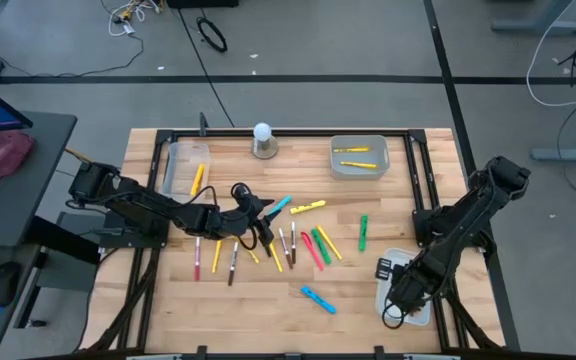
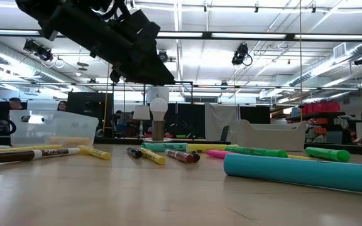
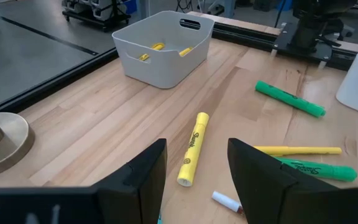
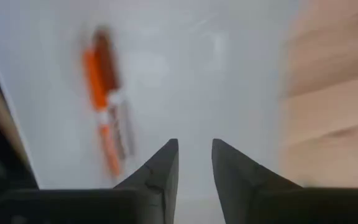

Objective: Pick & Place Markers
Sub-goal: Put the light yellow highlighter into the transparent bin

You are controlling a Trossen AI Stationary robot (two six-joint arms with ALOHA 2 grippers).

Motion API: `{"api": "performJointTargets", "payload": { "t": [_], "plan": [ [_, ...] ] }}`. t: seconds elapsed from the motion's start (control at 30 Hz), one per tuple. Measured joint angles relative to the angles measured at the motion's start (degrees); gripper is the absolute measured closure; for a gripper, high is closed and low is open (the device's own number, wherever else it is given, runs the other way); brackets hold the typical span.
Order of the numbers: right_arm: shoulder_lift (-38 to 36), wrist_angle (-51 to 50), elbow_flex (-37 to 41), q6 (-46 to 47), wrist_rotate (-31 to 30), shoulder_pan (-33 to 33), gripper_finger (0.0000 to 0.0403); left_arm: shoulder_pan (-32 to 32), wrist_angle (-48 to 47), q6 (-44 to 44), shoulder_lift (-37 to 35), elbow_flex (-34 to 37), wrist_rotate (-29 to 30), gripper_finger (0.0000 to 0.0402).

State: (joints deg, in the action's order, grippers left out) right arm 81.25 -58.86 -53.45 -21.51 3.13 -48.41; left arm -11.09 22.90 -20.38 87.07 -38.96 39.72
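Markers lie scattered across the desk (image 2: 137, 194): a teal marker (image 2: 294, 172) nearest, green ones (image 2: 327, 153) behind it, a brown one (image 2: 30, 154) at left. A dark arm (image 2: 99, 37) hangs above. A white light bulb stands between two trays (image 2: 52, 129).

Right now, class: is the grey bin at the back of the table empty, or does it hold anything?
Not empty. The grey bin holds two yellow markers, seen lying inside it from above and through the left wrist camera.
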Motion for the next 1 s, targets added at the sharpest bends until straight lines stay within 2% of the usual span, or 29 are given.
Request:
{"api": "performJointTargets", "payload": {
  "t": [0.23,0.4,0.47,0.57,0.67,0.8,0.93,1.0],
  "plan": [
    [0.0,0.1,-10.9,11.7,-5.0,4.2,0.0307,0.0,0.0,0.0,0.0,0.0,0.0,0.0225],
    [-0.6,4.2,-11.3,24.3,-7.1,9.9,0.0307,0.0,0.0,0.0,0.0,0.0,0.0,0.0225],
    [-0.8,8.2,-9.1,27.9,-10.3,12.2,0.0307,0.0,0.0,0.0,0.0,0.0,0.0,0.0225],
    [-0.8,19.2,-3.9,27.1,-12.7,16.0,0.0307,0.0,0.0,0.0,0.0,0.0,-0.5,0.0225],
    [-0.8,34.8,3.5,22.3,-12.6,20.2,0.0307,0.0,0.0,0.0,0.0,0.0,-0.6,0.0225],
    [-0.8,50.4,12.1,17.1,-9.0,27.0,0.0306,0.0,0.0,-0.4,0.0,0.0,-0.6,0.0225],
    [-0.8,62.6,18.7,19.5,-8.8,34.4,0.0296,0.0,0.0,-0.4,0.0,0.0,-0.6,0.0225],
    [-0.8,65.6,20.3,23.0,-11.0,37.7,0.0286,0.0,0.0,-0.4,0.0,0.0,-0.6,0.0225]
  ]
}}
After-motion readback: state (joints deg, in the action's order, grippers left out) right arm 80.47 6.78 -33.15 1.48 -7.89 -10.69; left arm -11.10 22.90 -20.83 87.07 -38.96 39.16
